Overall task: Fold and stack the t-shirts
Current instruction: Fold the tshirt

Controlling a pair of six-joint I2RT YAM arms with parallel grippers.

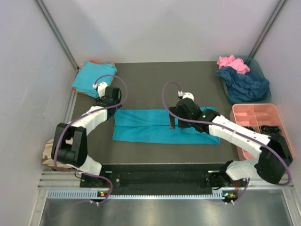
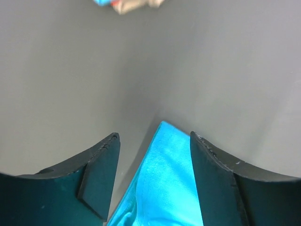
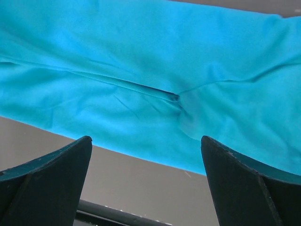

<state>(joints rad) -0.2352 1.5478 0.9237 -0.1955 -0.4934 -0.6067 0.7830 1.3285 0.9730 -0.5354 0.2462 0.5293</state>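
Since the overhead cam gives the best overview, I'll start there: the long turquoise t-shirt (image 1: 155, 126) is laid out as a wide band across the middle of the dark table mat (image 1: 155, 84), and I'll place everything else off that shirt. My left gripper (image 1: 112, 108) sits right at its far-left corner, and the right gripper (image 1: 172, 123) hangs over its middle, fingers pointing down at the cloth. Back past the shirt's left end there's a second turquoise t-shirt (image 1: 93, 79), already folded up small. Back past the right end, a pink t-shirt (image 1: 231, 62) and a navy t-shirt (image 1: 244, 84) are heaped in a teal bin (image 1: 259, 67), and just off the right end sits the pink tray (image 1: 256, 110). Over on the left wrist cam, the left gripper (image 2: 153, 136) has its fingers (image 2: 99, 179) spread apart, with the pointed corner of the long shirt (image 2: 169, 188) lying flat between them. Neither pad looks pressed on it, so I'd call that released. Up on the right wrist cam, the right gripper (image 3: 146, 139) is wide open too, fingers (image 3: 47, 183) apart above the shirt's near edge, nothing pinched. The turquoise cloth (image 3: 150, 70) fills most of that view, with a shallow crease running across it.
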